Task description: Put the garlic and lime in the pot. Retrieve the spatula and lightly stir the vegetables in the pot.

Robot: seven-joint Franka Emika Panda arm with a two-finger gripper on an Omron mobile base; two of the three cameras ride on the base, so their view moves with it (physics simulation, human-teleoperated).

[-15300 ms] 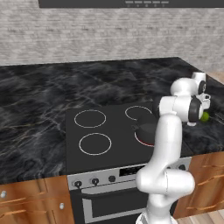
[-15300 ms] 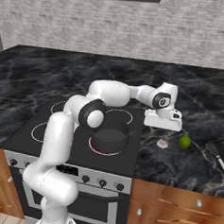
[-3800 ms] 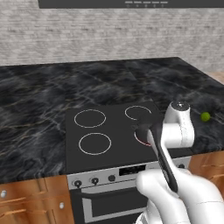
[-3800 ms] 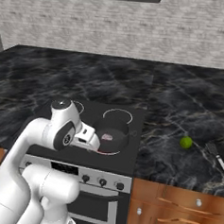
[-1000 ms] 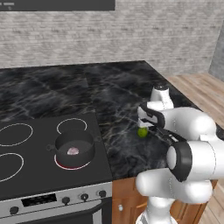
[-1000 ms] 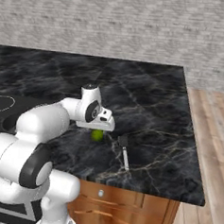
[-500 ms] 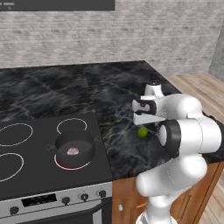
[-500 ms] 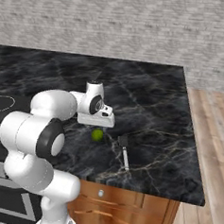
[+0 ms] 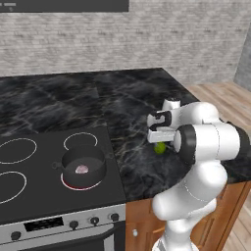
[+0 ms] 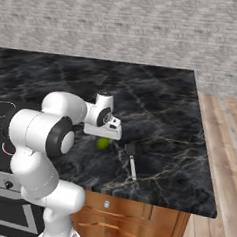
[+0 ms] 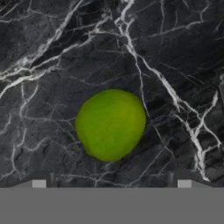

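The lime (image 9: 160, 147) (image 10: 103, 143), a yellow-green ball, lies on the black marble counter right of the stove. My gripper (image 9: 161, 140) (image 10: 103, 135) hangs just above it, pointing down, open. In the hand view the lime (image 11: 110, 124) sits centred ahead of the gripper (image 11: 111, 183), whose fingertips (image 11: 39, 183) stand far apart with nothing held. The dark pot (image 9: 83, 166) stands on the front right burner with the pale garlic (image 9: 82, 169) inside. The spatula (image 10: 131, 159), dark-headed with a grey handle, lies on the counter just right of the lime.
The black cooktop (image 9: 39, 186) with white burner rings lies left of the lime. The counter's front edge (image 10: 149, 202) runs close in front of the spatula. Its right end drops to a wooden floor (image 10: 223, 148). A brick wall (image 9: 147, 39) backs the counter.
Since the older frames the garlic has gone from the counter into the pot and the base has driven right. Over the last second the arm's elbow swung and the hand settled above the lime.
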